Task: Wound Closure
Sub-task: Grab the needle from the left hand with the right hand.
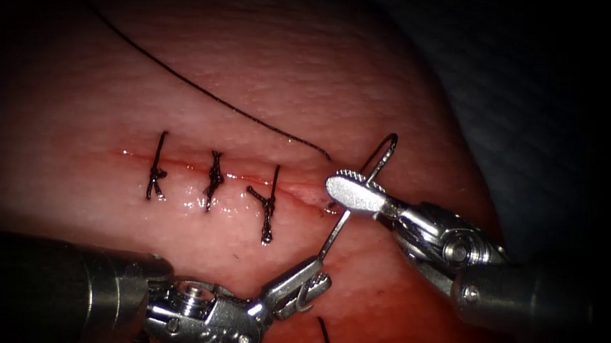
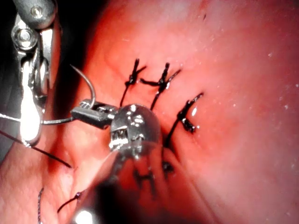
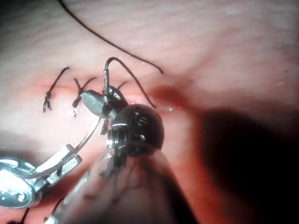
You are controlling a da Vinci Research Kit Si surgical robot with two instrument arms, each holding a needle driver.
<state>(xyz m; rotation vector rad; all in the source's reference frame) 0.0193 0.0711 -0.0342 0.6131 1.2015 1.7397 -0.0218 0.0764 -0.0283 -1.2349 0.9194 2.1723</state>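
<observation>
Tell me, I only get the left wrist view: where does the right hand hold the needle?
Observer: In the endoscope view the right hand is shut on the needle about mid-curve, at the right end of the cut.
Operator: And the left hand?
Observer: The left hand is below the cut, its jaws open around the needle's lower end, not clamped.
Operator: Is the needle in the tissue?
Observer: It seems not. In the endoscope view its curve shows from end to end above the tissue.
</observation>
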